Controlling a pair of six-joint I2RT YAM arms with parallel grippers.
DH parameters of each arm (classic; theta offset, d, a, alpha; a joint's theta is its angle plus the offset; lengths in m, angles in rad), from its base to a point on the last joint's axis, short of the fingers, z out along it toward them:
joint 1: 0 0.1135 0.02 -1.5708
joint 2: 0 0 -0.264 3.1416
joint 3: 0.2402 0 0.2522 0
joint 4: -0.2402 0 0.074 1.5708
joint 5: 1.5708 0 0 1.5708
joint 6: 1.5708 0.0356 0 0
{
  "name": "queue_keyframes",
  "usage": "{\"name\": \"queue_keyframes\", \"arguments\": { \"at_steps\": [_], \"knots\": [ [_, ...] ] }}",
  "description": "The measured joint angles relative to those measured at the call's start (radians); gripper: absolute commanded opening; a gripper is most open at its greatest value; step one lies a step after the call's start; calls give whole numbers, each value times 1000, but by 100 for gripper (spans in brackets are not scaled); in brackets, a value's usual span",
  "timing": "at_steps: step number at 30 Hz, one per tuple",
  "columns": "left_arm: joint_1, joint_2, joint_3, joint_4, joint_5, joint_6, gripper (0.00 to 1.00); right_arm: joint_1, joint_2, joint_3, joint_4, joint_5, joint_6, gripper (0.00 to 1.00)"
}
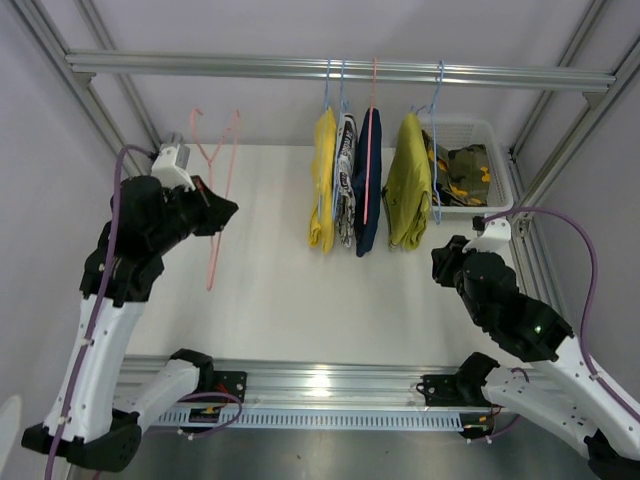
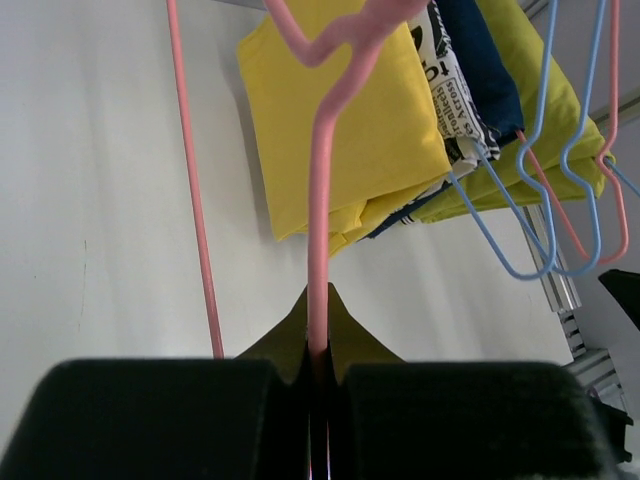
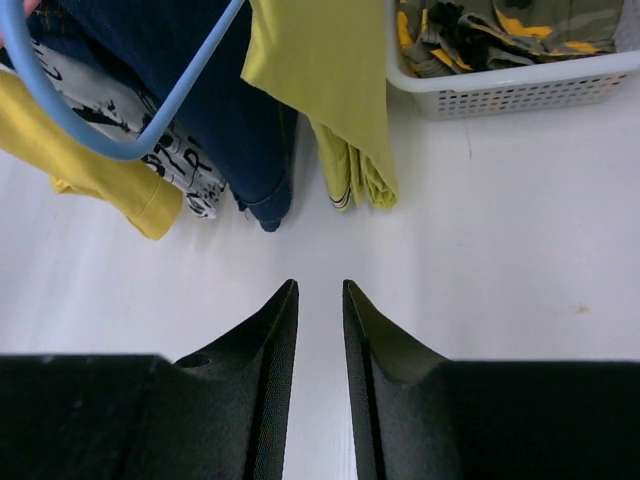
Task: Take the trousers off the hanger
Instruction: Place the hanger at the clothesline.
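Soft cloth, folded over thin wire: 4 pairs hang from the rail (image 1: 340, 68), the yellow trousers (image 1: 322, 195), the printed pair (image 1: 346, 185), the navy pair (image 1: 368, 190) and the olive pair (image 1: 407, 190), close together and touching. The camouflage pair (image 1: 468, 168) lies in the basket (image 1: 480, 210). I judge each pair light and limp. It should slide off its hanger easily but may bunch up, so a pinch on the thick folded lower edge seems best. The left gripper (image 1: 222, 212) has its fingers pressed on an empty pink hanger (image 2: 318, 250). The right gripper (image 3: 320, 285) is empty, fingers a little apart, near the olive pair.
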Motion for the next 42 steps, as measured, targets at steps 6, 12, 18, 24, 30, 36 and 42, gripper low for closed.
{"name": "queue_keyframes", "arguments": {
  "at_steps": [6,12,18,24,30,36,42],
  "knots": [
    [-1,165,100,24,-2,-1,1,11,-15,27,-32,24,-27,29],
    [-2,303,262,24,-9,0,0,13,-35,69,-55,15,-65,31],
    [-2,427,411,31,-15,0,1,13,-26,127,-61,8,-109,33],
    [-2,548,504,21,-42,3,1,14,-13,140,-59,7,-144,35],
    [-2,665,597,1,-63,4,1,14,-9,132,-55,6,-159,36],
    [-2,708,608,-8,-63,4,1,14,-25,101,-47,0,-158,37],
    [-2,697,563,15,-63,4,1,14,-29,98,-50,0,-157,38]
  ]
}}
